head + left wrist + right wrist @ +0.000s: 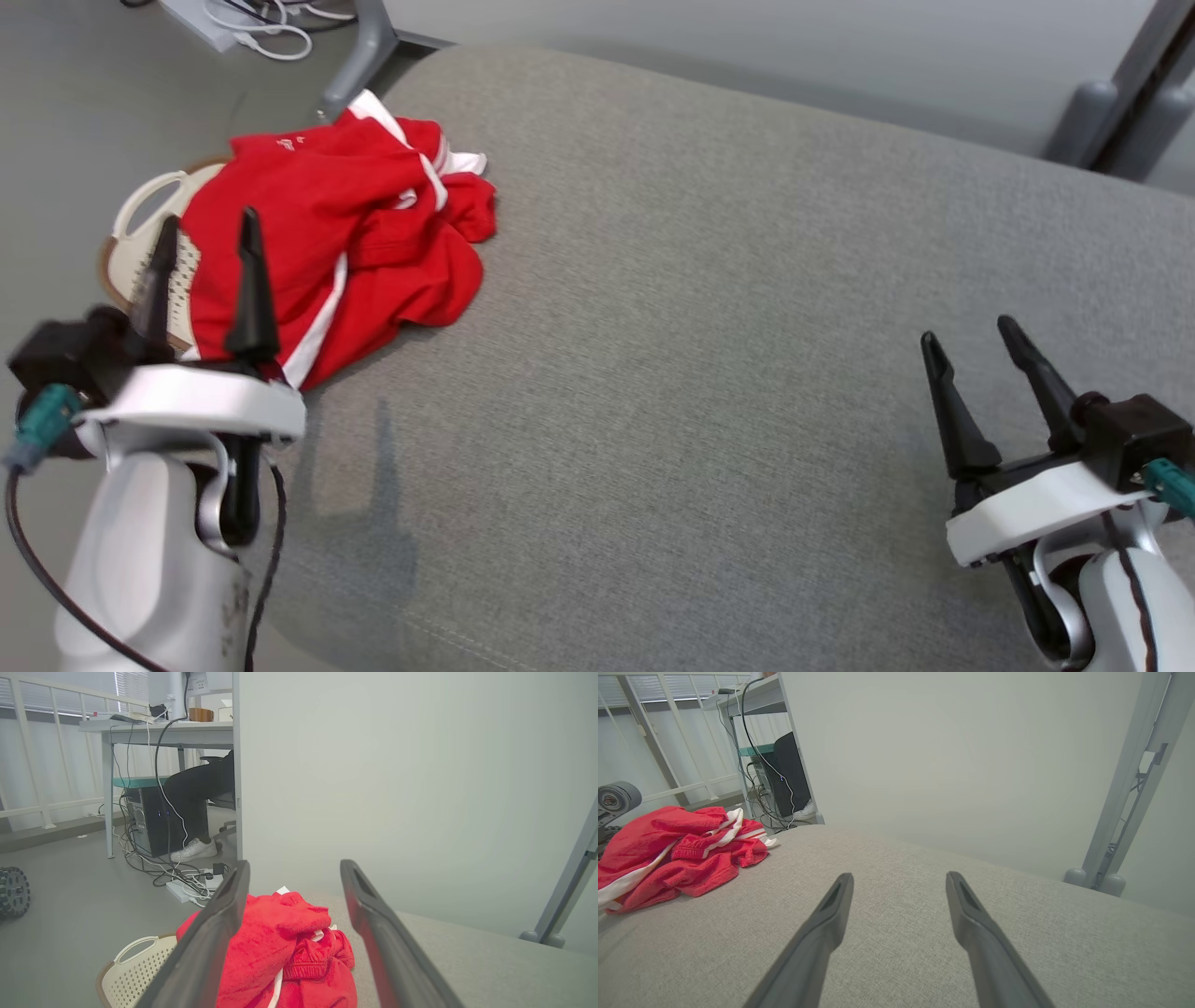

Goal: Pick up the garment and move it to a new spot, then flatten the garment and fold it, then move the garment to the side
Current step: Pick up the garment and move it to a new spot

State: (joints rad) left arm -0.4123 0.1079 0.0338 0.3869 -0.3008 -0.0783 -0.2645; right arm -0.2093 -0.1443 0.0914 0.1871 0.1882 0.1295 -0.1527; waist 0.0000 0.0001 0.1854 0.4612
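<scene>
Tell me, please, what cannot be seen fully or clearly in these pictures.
- Basket, head view: mostly hidden under the red garment and behind the left claw.
- Garment: crumpled, so its type is unclear; its white logo is too small to read.
- Person, left wrist view: a leg and shoe show; the rest is behind the grey partition.
- Garment's near part, left wrist view: cut off by the bottom edge.

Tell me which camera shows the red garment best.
Head view: the crumpled red garment shows almost whole from above, at the cushion's left end, by a white basket. In the left wrist view the open left pincer blocks much of it. The right wrist view gives a low side-on look, cut at the frame's edge.
</scene>
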